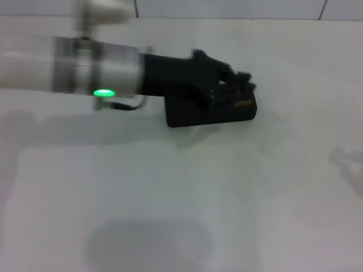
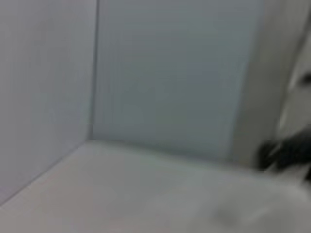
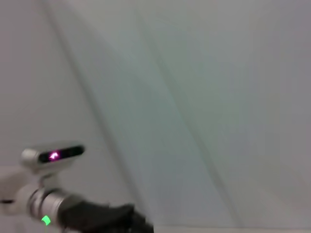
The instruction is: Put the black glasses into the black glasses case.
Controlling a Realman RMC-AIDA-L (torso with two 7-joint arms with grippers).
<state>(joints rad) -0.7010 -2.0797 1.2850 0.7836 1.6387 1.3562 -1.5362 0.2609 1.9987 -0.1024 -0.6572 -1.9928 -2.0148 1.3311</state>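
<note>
**Head cam check: left arm moving over the case, glasses nowhere obvious**

Head view has my left gripper (image 1: 241,85) reaching in across the white table (image 1: 170,198), moving right over the black glasses case (image 1: 211,113). Case lies flat near the far middle of the table, orange lettering facing me. The fingers are nearly pinched shut, though it's dark on dark against the case. I can't pick out the black glasses either; they may be under the gripper or already in the case, no way to say.

Handling guess: glasses like these are light, thin and bendy at the temples, lenses scratch easily, so I'd pinch the bridge or frame rim, gently. The case looks stiff, smooth and probably slides if nudged.

Count: one case, zero glasses visible, two arms working. Right gripper is at the edge of the left wrist view.
</note>
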